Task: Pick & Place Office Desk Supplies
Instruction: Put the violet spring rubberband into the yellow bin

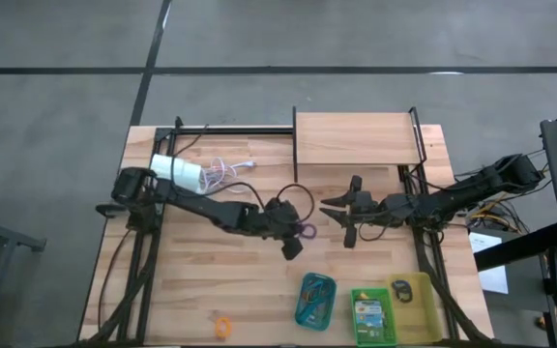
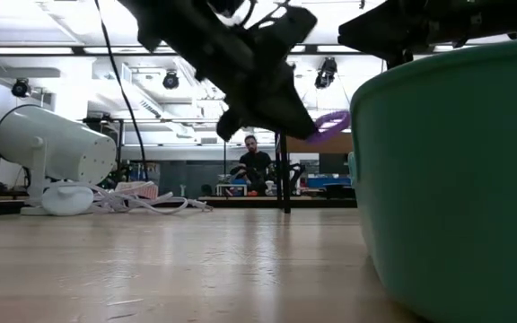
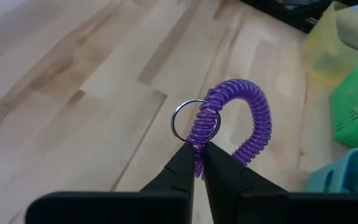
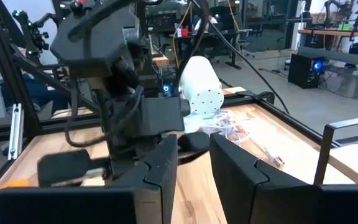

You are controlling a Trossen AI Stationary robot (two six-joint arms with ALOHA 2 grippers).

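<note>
Nearest the desk's front edge sit the trays: a teal tray (image 1: 317, 300), a green tray (image 1: 373, 316) with a crayon box (image 1: 369, 313) in it, and a yellow tray (image 1: 415, 305), with an orange loop (image 1: 223, 327) lying loose on the bare desk (image 1: 220, 280) to their left. Above mid-desk the left gripper (image 3: 198, 149) hangs in the air, its fingers pinching the purple coil loop (image 3: 241, 121) by a thin bit of coil just beside its metal ring (image 3: 188, 118); the rest dangles free. That slim hold is the risk: a swing on the way to a tray could let the springy coil slip out, or it could catch on a tray rim and bounce off the desk. The right gripper (image 1: 348, 222) hovers just beside it, fingers spread apart and carrying nothing, facing the left arm, so the two could knock together if either moves carelessly. Farther back lie the white lamp (image 1: 177, 170) with its cord, and the raised wooden shelf (image 1: 356, 135).
</note>
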